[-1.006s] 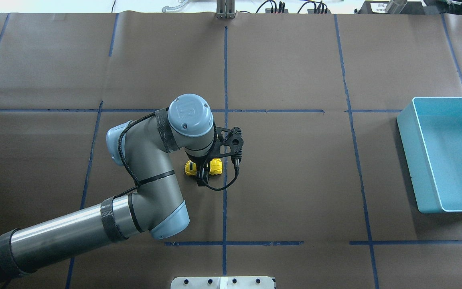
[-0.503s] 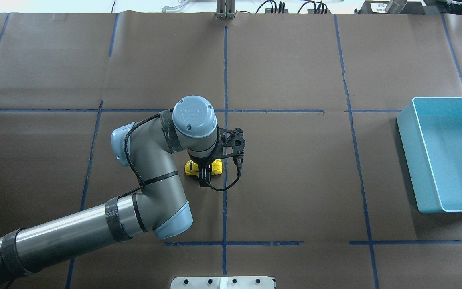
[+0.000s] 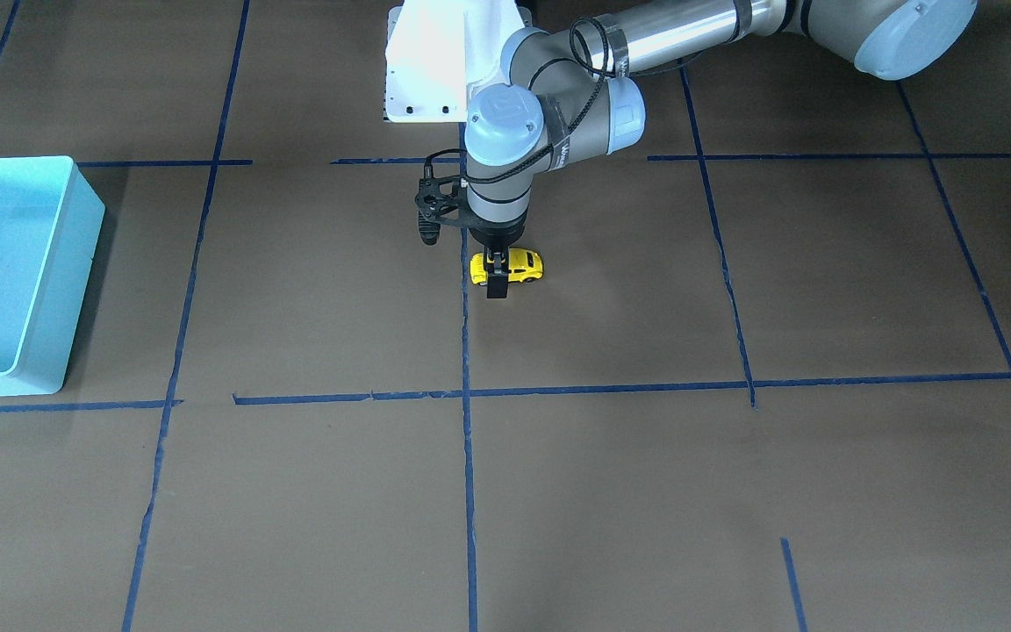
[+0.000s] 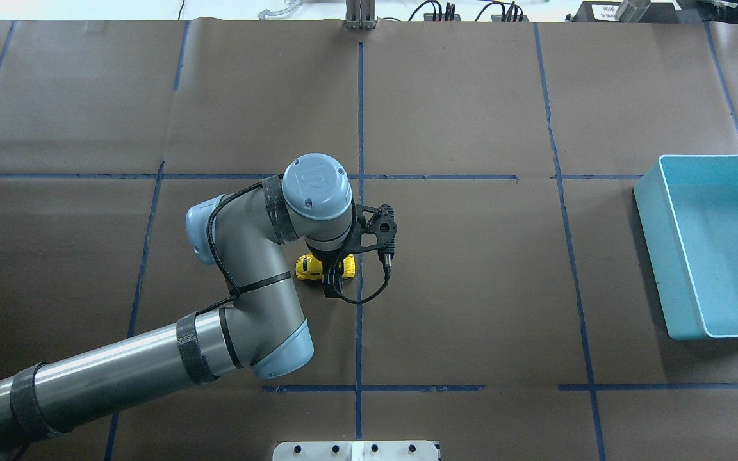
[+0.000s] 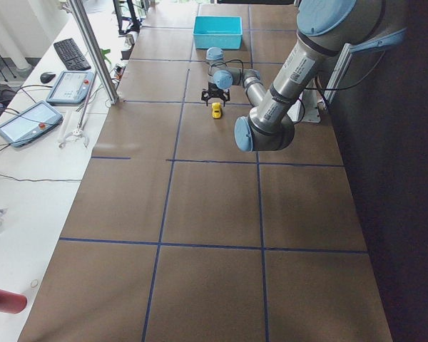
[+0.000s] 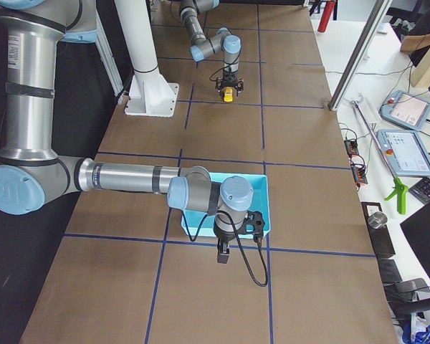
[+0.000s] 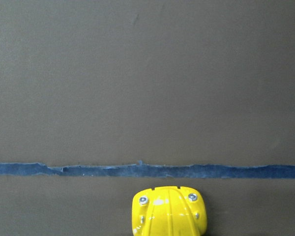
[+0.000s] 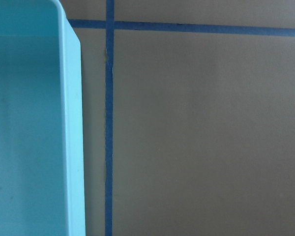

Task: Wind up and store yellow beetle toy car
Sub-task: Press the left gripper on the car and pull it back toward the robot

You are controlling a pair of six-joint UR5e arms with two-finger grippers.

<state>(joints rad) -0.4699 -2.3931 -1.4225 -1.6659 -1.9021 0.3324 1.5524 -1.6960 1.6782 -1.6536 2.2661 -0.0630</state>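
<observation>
Glossy, rounded yellow beetle toy car (image 3: 523, 265) sits between left fingers (image 3: 497, 287); not gripped yet.

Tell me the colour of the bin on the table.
Light blue. The bin shows best in the overhead exterior view.

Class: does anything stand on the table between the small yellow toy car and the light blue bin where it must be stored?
Nothing visible does. Only bare brown paper with blue tape lines lies between the yellow beetle toy car and the light blue plastic bin. The left gripper straddles the car.
</observation>
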